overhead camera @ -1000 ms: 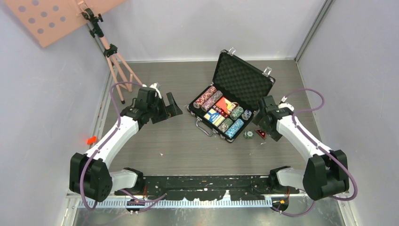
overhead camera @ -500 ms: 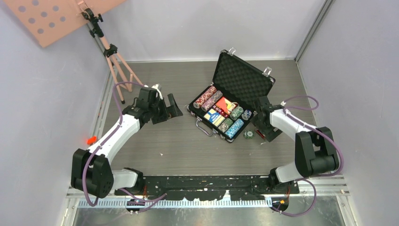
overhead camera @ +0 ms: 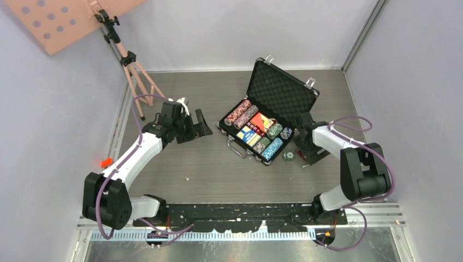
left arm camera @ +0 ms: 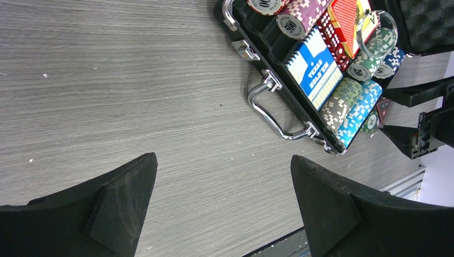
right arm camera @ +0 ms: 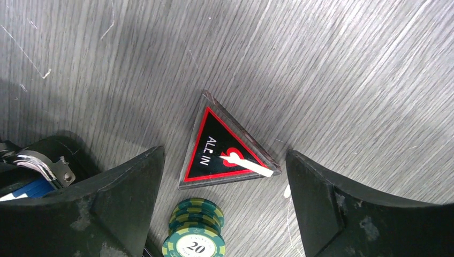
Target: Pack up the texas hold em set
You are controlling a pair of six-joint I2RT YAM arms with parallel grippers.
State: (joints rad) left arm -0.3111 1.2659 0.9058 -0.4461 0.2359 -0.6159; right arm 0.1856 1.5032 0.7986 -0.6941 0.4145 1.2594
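Observation:
The black silver-trimmed briefcase [overhead camera: 284,90] lies open mid-table, with rows of poker chips [overhead camera: 271,148], a red deck [overhead camera: 260,121] and a blue deck [overhead camera: 249,135] inside; it also shows in the left wrist view [left arm camera: 278,91]. Red dice [left arm camera: 331,36] lie between the decks. A short stack of green chips [right arm camera: 196,229] and a black triangular "ALL IN" marker [right arm camera: 222,150] lie on the table to the right of the case. My right gripper [right arm camera: 225,176] is open, low over them, with only the marker between its fingers. My left gripper [left arm camera: 224,171] is open and empty, left of the case.
A pink tripod [overhead camera: 131,60] holding a pink perforated board [overhead camera: 60,19] stands at the back left. Grey walls close in the table on three sides. A small orange object [overhead camera: 106,162] sits at the left edge. The case's metal handle [left arm camera: 273,110] juts toward the left arm.
My right arm has folded in and dropped its gripper lower over the loose chips and the marker. The left arm has stayed nearly still.

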